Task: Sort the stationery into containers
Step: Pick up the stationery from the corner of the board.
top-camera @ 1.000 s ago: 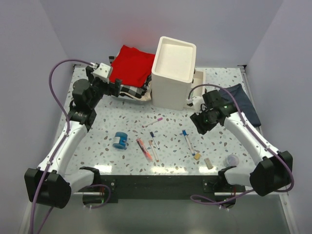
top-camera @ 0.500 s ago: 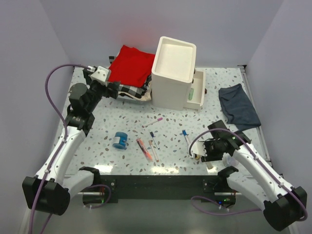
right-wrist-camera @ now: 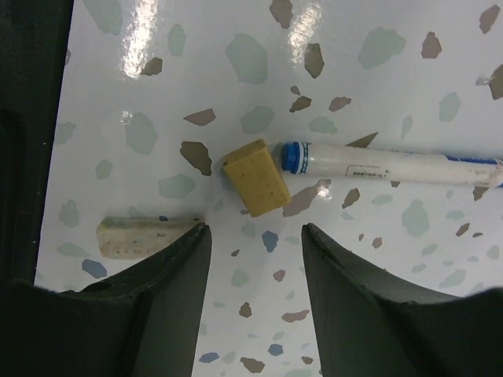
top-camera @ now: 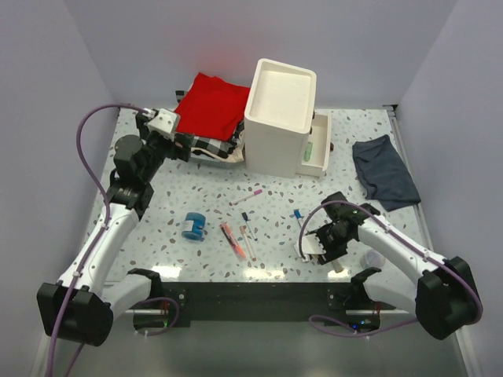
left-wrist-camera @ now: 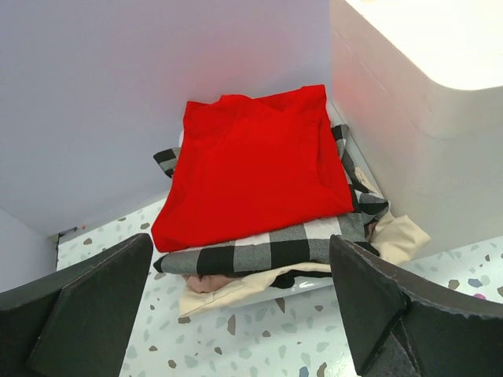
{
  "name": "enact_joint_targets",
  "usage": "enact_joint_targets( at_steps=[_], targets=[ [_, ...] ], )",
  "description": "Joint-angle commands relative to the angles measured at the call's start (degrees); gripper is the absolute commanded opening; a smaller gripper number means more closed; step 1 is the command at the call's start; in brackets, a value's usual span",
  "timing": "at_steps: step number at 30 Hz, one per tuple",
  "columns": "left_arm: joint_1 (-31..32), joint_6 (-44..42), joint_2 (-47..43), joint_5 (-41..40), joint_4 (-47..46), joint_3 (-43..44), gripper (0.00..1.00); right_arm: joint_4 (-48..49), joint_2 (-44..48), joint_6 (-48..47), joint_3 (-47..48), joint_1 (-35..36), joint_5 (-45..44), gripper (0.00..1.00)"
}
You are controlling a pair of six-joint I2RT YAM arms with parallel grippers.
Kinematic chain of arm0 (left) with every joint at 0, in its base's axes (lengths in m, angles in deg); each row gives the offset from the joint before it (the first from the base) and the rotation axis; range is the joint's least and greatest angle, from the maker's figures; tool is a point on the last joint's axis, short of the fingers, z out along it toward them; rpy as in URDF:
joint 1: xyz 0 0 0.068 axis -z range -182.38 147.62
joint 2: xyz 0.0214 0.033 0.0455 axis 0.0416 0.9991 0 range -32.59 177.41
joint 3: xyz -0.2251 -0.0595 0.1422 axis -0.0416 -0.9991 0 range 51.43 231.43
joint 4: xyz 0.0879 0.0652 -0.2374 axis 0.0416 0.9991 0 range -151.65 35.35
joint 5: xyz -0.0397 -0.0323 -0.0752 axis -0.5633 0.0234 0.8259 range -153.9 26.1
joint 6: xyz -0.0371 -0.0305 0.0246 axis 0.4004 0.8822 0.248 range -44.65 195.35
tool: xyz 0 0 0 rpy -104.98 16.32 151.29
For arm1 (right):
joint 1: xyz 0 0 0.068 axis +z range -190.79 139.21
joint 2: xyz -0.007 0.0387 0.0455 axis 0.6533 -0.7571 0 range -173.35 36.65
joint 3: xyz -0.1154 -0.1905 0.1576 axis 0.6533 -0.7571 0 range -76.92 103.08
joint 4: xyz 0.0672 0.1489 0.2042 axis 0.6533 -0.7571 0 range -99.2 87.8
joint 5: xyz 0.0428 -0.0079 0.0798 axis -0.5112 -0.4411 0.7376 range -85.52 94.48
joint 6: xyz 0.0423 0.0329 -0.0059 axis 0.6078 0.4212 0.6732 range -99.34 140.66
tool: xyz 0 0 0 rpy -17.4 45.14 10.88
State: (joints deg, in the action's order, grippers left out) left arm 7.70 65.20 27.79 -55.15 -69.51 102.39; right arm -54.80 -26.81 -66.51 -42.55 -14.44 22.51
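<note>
The stationery lies on the speckled table. A beige eraser (right-wrist-camera: 255,177) touches the blue cap of a white pen (right-wrist-camera: 393,163), just ahead of my right gripper (right-wrist-camera: 255,229), which is open and empty above the table. A paler eraser (right-wrist-camera: 137,236) lies partly behind its left finger. From above, the right gripper (top-camera: 314,243) hovers near the front edge. Further left are a blue mug, an orange-red marker (top-camera: 232,239) and thin pens (top-camera: 247,195). The white drawer unit (top-camera: 279,118) has one drawer (top-camera: 321,153) pulled out, a green tube (top-camera: 309,149) inside. My left gripper (top-camera: 189,146) is wide open and empty.
A stack of red and checked folded cloths (left-wrist-camera: 255,161) lies directly ahead of the left gripper (left-wrist-camera: 240,267), beside the drawer unit's wall (left-wrist-camera: 416,133). A dark blue-grey cloth (top-camera: 383,181) lies at the right. A translucent small cup (top-camera: 376,258) stands by the right arm.
My right arm has moved down low over the eraser and blue-capped pen. The left arm has barely shifted.
</note>
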Motion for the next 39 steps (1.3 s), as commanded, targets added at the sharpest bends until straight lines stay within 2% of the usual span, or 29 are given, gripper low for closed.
enact_joint_targets(
  at_steps=[1, 13, 16, 17, 22, 25, 27, 30, 33, 36, 37, 39],
  targets=[
    [-0.95, -1.10, 0.70, -0.58, -1.63, 0.37, 0.99, 2.94, -2.45, -3.52, 0.52, 0.63, 3.86, 0.53],
    [-1.39, -1.10, 1.93, -0.32, -2.34, -0.07, 1.00, 3.11, -5.88, -6.52, -0.18, 3.88, 4.74, 0.51],
    [-1.47, -1.10, 2.02, -0.32, -2.34, 0.02, 1.00, 4.26, -7.29, -5.55, -0.53, 5.20, 3.69, 0.43],
    [-1.47, -1.01, 2.02, -0.23, -2.42, 0.02, 1.00, 4.52, -7.73, -5.03, -0.27, 5.47, 3.51, 0.37],
    [-1.47, -0.66, 2.02, -0.14, -3.04, -0.60, 1.00, 4.52, -10.01, -3.97, 0.00, 6.43, 1.41, 0.26],
    [-1.47, -0.31, 1.93, 0.12, -3.22, -0.77, 1.00, 2.42, -8.79, -3.71, 0.43, 6.52, 0.35, 0.12],
    [-1.39, -0.31, 1.76, 0.39, -3.30, -0.51, 1.00, -0.29, -6.51, -2.31, 2.19, 6.44, 0.44, 0.10],
    [-1.39, -0.22, 1.76, 0.47, -3.48, 0.02, 1.00, -4.07, 0.95, 1.21, 5.17, 6.43, 0.00, 0.08],
    [-1.39, 0.13, 1.93, 0.65, -3.74, 0.89, 1.00, -3.48, 6.85, 9.70, 9.56, 6.35, -0.35, 0.07],
    [-1.39, 0.92, 2.11, 0.74, -3.66, 2.03, 1.00, 1.33, 6.69, 18.50, 15.01, 5.48, -2.37, 0.07],
    [-1.39, 1.19, 2.28, 0.83, -3.48, 2.39, 1.00, 2.84, 5.47, 24.89, 16.42, 4.42, -2.46, 0.07],
    [-1.39, 1.62, 2.81, 1.17, -3.22, 3.44, 1.00, 7.39, 0.31, 34.38, 20.63, -0.91, -1.07, 0.07]
  ],
)
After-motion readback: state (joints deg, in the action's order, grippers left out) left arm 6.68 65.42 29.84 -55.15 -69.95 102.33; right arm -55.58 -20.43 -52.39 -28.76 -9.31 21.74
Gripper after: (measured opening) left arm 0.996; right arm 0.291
